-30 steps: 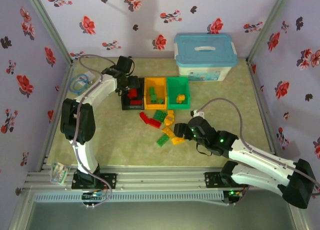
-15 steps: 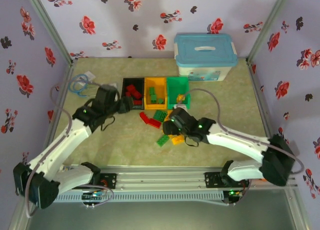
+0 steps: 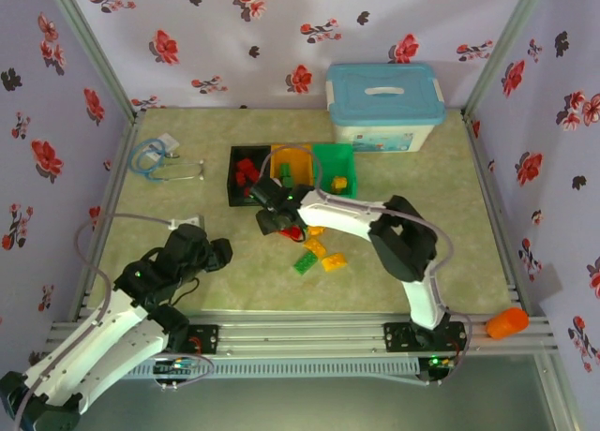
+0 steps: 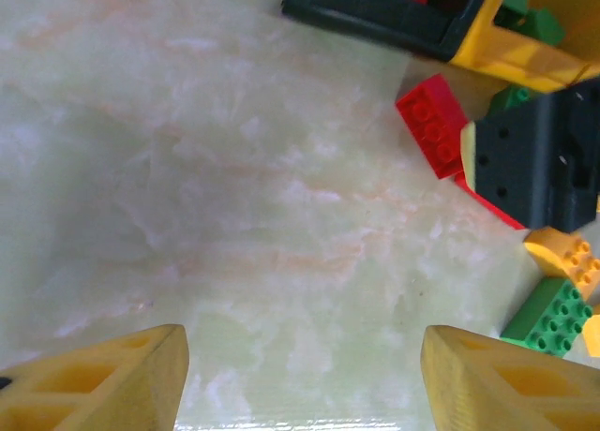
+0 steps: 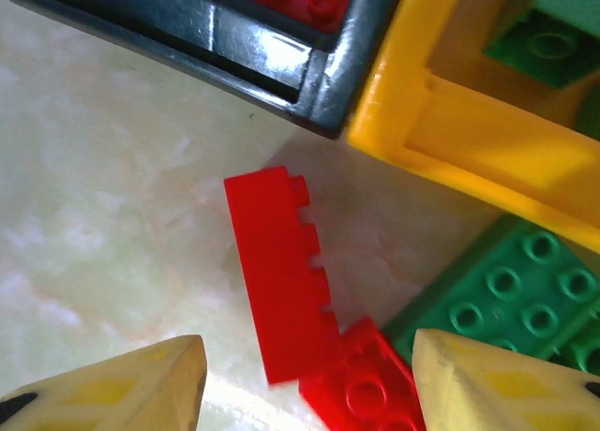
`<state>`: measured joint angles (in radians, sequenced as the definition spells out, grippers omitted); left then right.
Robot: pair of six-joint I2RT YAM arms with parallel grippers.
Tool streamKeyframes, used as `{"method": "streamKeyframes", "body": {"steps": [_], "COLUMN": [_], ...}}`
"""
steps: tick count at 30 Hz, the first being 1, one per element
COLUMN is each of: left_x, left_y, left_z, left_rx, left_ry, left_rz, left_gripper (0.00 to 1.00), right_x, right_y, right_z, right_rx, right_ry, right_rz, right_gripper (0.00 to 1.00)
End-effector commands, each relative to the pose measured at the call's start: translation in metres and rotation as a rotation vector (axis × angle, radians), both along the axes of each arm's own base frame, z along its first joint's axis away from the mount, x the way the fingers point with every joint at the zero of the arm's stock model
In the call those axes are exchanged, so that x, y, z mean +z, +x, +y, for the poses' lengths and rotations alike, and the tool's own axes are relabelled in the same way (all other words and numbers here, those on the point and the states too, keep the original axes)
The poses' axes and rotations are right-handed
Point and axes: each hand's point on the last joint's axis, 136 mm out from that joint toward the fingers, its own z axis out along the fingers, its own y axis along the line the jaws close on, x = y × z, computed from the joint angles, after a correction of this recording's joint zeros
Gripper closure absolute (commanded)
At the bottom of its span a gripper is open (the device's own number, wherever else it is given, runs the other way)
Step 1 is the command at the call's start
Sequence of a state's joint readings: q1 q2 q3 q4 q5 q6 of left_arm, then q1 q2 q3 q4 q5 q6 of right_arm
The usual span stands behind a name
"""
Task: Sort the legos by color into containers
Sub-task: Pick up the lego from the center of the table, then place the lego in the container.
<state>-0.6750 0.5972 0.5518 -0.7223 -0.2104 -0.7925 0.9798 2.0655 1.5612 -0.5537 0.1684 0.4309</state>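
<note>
Top view. White box (image 3: 384, 106) with a light-blue lid stands upper right of centre, close behind the green bin. Blue cable (image 3: 150, 156) is coiled at upper left. An orange object (image 3: 507, 323) sits at the lower right, past the table (image 3: 450, 244) edge. The cable and the orange object are well clear of the bins.

Three bins stand in a row, upper middle:
- black bin (image 3: 233, 178), leftmost, holds red bricks
- yellow bin (image 3: 291, 151), middle, holds green bricks
- green bin (image 3: 323, 164), rightmost, holds one yellow brick (image 3: 339, 182)

Loose legos (image 3: 317, 253) lie scattered just below the bins at frame centre, with red, green and yellow mixed.

Right gripper (image 3: 275, 217) is low at the bottom edge of the black and yellow bins, over the left end of the pile. In the right wrist view its fingers (image 5: 112, 389) are spread wide with nothing clamped. Above the gap a red brick (image 5: 277, 286) lies on its side, studs toward frame right, just below the black bin's corner. A second red brick (image 5: 361, 384), studs up, touches its lower end. A green plate (image 5: 511, 300) lies just right of these, against the yellow bin's wall. Cannot tell whether the fingertips touch the table.

Left gripper (image 3: 217, 254) is at lower left, well apart from the pile. In the left wrist view its fingers (image 4: 103, 384) are wide apart and empty, with bare table between them. At that frame's right edge are the right gripper's black body and an orange-yellow brick (image 4: 562, 258) beside a green brick (image 4: 553, 314).
</note>
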Motion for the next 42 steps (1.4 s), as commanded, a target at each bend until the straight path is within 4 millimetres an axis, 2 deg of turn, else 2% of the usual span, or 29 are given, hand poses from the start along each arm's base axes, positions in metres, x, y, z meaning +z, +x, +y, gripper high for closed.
{"method": "streamKeyframes", "body": {"steps": [1, 3, 5, 9, 11, 13, 17, 19, 20, 24, 27, 28, 29, 30, 31, 34, 37, 39, 42], "left_x": [-0.009, -0.008, -0.007, -0.006, -0.005, -0.004, -0.001, -0.001, 0.000, 0.002, 0.005, 0.006, 0.007, 0.008, 0.008, 0.007, 0.006, 0.007, 0.006], "left_y": [-0.006, -0.006, -0.005, -0.004, -0.004, -0.004, -0.003, -0.003, -0.002, -0.003, -0.005, -0.005, -0.006, -0.007, -0.007, -0.008, -0.006, -0.003, 0.003], "left_z": [0.007, 0.006, 0.005, 0.004, 0.004, 0.004, 0.002, 0.001, 0.000, -0.003, -0.007, -0.009, -0.011, -0.014, -0.017, -0.028, -0.047, -0.061, -0.085], "left_rx": [0.039, 0.037, 0.033, 0.026, 0.025, 0.026, 0.021, 0.018, 0.016, 0.008, -0.004, -0.013, -0.025, -0.040, -0.055, -0.104, -0.164, -0.202, -0.269], "left_ry": [0.002, -0.003, -0.002, 0.001, -0.001, -0.002, -0.008, -0.011, -0.013, -0.014, -0.021, -0.025, -0.027, -0.025, -0.021, -0.005, 0.002, 0.001, 0.002], "left_rz": [0.024, 0.018, 0.014, 0.010, 0.007, 0.007, 0.000, -0.003, -0.002, -0.001, -0.001, -0.002, -0.002, -0.006, -0.004, -0.003, -0.008, -0.018, -0.017], "left_gripper": [0.34, 0.35, 0.35, 0.36, 0.37, 0.38, 0.39, 0.39, 0.39, 0.39, 0.39, 0.39, 0.39, 0.38, 0.38, 0.35, 0.32, 0.31, 0.29], "right_x": [-0.009, -0.017, -0.021, -0.015, -0.002, 0.019, 0.076, 0.093, 0.097, 0.091, 0.089, 0.091, 0.096, 0.109, 0.124, 0.180, 0.233, 0.254, 0.267], "right_y": [0.001, 0.007, 0.010, 0.011, 0.010, 0.012, 0.029, 0.044, 0.054, 0.089, 0.110, 0.113, 0.114, 0.114, 0.114, 0.106, 0.086, 0.072, 0.055], "right_z": [-0.001, 0.002, 0.004, 0.014, 0.020, 0.027, 0.041, 0.046, 0.048, 0.063, 0.071, 0.074, 0.077, 0.079, 0.078, 0.070, 0.055, 0.040, 0.011], "right_rx": [0.045, 0.045, 0.047, 0.062, 0.073, 0.079, 0.076, 0.065, 0.054, 0.011, -0.014, -0.018, -0.017, -0.012, -0.013, -0.021, -0.007, -0.006, -0.027], "right_ry": [-0.091, -0.112, -0.127, -0.112, -0.095, -0.050, 0.036, 0.047, 0.052, 0.112, 0.146, 0.158, 0.174, 0.196, 0.209, 0.269, 0.319, 0.340, 0.356], "right_rz": [0.020, 0.028, 0.039, 0.039, 0.024, 0.001, -0.107, -0.149, -0.158, -0.126, -0.134, -0.136, -0.137, -0.149, -0.168, -0.236, -0.325, -0.366, -0.392], "right_gripper": [0.41, 0.42, 0.47, 0.66, 0.74, 0.79, 0.80, 0.79, 0.79, 0.78, 0.73, 0.61, 0.36, 0.25, 0.21, 0.19, 0.18, 0.18, 0.18]}}
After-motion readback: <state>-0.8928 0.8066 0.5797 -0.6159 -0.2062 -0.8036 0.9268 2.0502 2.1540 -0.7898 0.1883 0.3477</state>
